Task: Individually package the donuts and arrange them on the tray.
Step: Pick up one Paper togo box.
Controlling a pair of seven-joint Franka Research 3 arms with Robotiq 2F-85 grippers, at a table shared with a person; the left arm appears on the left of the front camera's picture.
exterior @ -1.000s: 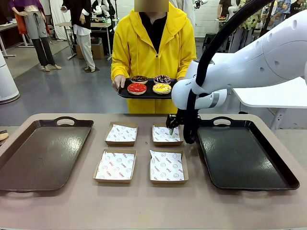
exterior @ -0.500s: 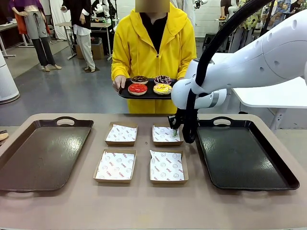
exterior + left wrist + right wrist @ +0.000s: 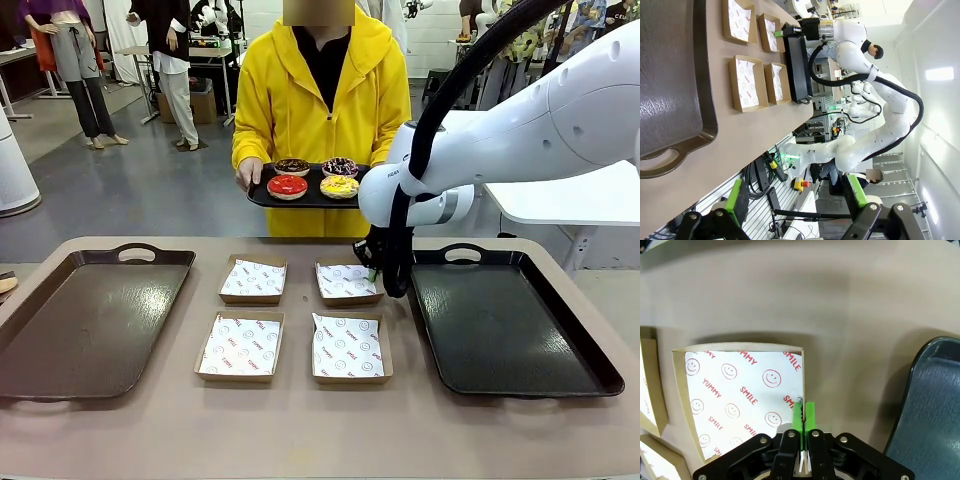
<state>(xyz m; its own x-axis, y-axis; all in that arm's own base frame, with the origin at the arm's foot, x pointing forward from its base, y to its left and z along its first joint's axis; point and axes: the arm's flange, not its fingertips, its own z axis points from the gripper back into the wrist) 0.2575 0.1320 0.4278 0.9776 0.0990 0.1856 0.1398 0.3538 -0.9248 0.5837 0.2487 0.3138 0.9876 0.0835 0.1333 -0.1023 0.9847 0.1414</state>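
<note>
The right tool (image 3: 803,410) is seen pinched shut on the right-hand wall of the far right box (image 3: 345,282), just beside the right tray (image 3: 520,345). If the box is dragged by that thin wall, the cardboard could be bent or torn, the paper liner pulled loose, or the box knocked against the tray's rim. The left tool (image 3: 797,200) is held wide open, with nothing in it.

The near left box (image 3: 240,346) and near right box (image 3: 347,349) are paper-lined and empty, as is the far left box (image 3: 253,279). Nothing is carried by the left tray (image 3: 90,330) or the right tray. Farthest, at upper centre, the donuts (image 3: 286,185) are kept on a small black tray (image 3: 256,197) held by the person, well apart from the boxes.
</note>
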